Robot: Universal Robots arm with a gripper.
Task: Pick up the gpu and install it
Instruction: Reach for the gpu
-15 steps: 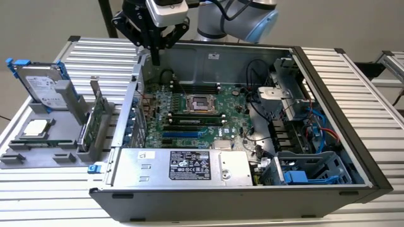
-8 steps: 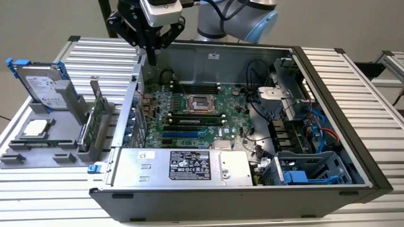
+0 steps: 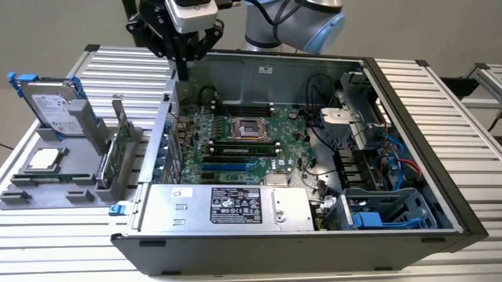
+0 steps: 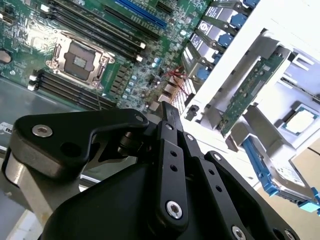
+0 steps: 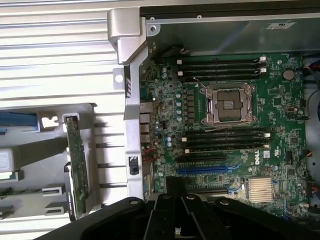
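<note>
Exterior view: ribbed metal tabletop (image 3: 439,100), plain grey wall (image 3: 55,23) behind. Gripper (image 3: 182,71) closed, holding nothing, above a corner of the open computer case (image 3: 235,249). The gpu (image 3: 116,154) stands on edge in a grey holder (image 3: 47,197) beside the case.
Second wrist view: gpu (image 4: 250,87) in the holder, apart from the gripper (image 4: 167,107).
First wrist view: gpu (image 5: 76,165) likewise.

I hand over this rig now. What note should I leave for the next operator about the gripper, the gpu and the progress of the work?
Gripper: jaws shut, holding nothing, just above a corner of the open computer case, on the exterior view's left.
The gpu: stands on edge in the grey holder outside the case, apart from the gripper.
Done: nothing that shows; the gpu is not picked up.
Left: both the pick-up and the install on the motherboard.
</note>
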